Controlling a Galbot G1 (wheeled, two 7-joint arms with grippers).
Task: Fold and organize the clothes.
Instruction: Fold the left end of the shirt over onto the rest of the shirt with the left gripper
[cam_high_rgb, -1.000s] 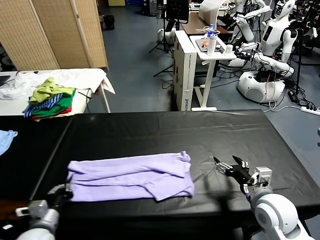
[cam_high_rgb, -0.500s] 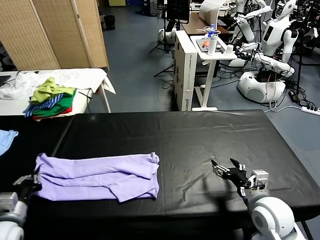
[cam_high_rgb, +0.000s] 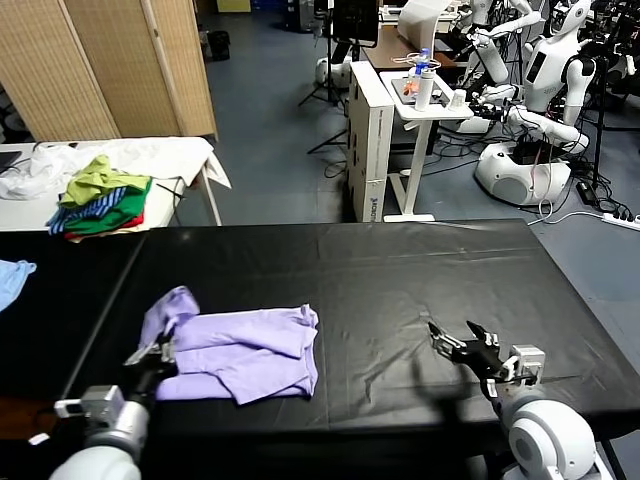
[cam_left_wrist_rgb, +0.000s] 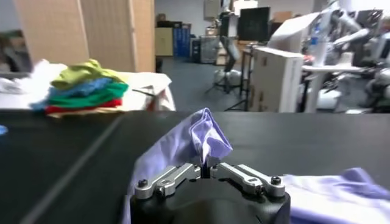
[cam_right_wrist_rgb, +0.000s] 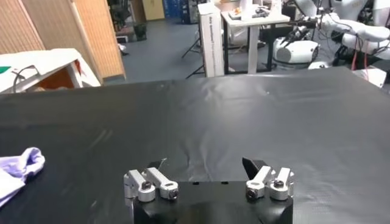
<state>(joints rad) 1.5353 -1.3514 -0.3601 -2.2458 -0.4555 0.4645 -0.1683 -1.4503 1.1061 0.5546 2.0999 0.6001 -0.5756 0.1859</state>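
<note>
- The left gripper (cam_left_wrist_rgb: 206, 172) has its fingers pressed together on a bunched end of the lavender T-shirt (cam_high_rgb: 250, 345), pinching a peak of cloth that rises above the jaws in the left wrist view.
- The T-shirt lies in a narrow folded band on the black table (cam_high_rgb: 400, 270), near the front edge on the robot's left; its pinched end is lifted and curled toward the middle.
- To fold well, I would carry that end low and level across the band, line up the edges, and let go only once the cloth lies flat.
- The thin cotton will likely sag or bunch if swung fast.
- The right gripper (cam_high_rgb: 470, 348) hovers low over bare table on the right, fingers spread, holding nothing, well apart from the shirt.
- No brand, label or writing can be read; the shirt's print seems hidden.
</note>
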